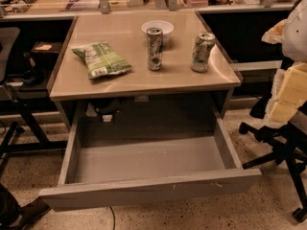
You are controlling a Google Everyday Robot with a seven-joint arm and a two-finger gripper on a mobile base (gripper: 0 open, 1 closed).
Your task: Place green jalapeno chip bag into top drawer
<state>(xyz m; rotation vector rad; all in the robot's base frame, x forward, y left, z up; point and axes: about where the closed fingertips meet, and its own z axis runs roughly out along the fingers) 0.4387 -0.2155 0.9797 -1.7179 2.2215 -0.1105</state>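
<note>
The green jalapeno chip bag (pixel 101 59) lies flat on the left part of the desk top (pixel 129 75), its white label patch towards the front. The top drawer (pixel 148 166) is pulled fully out below the desk, and its grey interior is bare. My gripper (pixel 287 96) shows as pale yellow blocks under a white arm at the right edge of the view. It is off to the right of the desk, far from the bag, and holds nothing that I can see.
Two green-and-silver drink cans (pixel 154 48) (pixel 202 51) stand upright on the desk, with a white bowl (pixel 158 27) behind the left one. A black office chair base (pixel 280 150) stands right of the drawer. A chair and dark shelving stand at the left.
</note>
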